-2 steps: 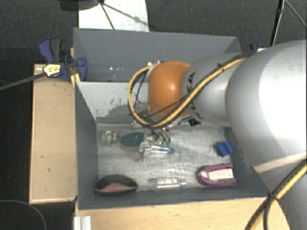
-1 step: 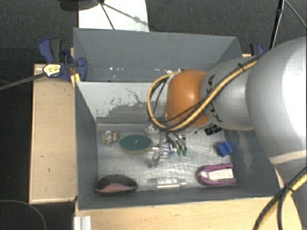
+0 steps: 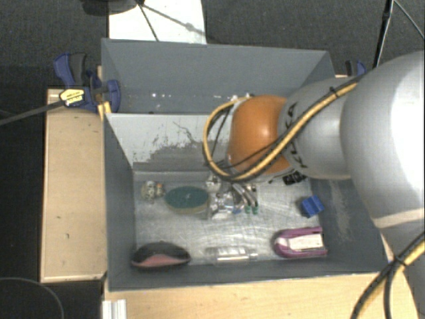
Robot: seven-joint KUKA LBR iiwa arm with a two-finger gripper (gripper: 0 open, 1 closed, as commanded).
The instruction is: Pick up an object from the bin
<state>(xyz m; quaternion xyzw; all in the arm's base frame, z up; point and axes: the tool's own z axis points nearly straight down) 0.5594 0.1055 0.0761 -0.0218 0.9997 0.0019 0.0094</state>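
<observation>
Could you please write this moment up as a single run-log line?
phase: gripper low in bin centre | nearest: teal round disc just beside it | grasp: not confirmed | other: blue block, purple-white item

Bin [image 3: 199, 78]: disc [image 3: 186, 198] L of ctr; mouse-shaped obj [image 3: 159, 256] front-L corner; tube [image 3: 231, 252] along front wall; block [image 3: 309, 206] nr R wall.

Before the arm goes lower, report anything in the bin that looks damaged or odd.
Nothing stands out. The teal disc, blue block, purple-and-white case and dark oval thing lie apart on the bin floor, none visibly broken.
</observation>
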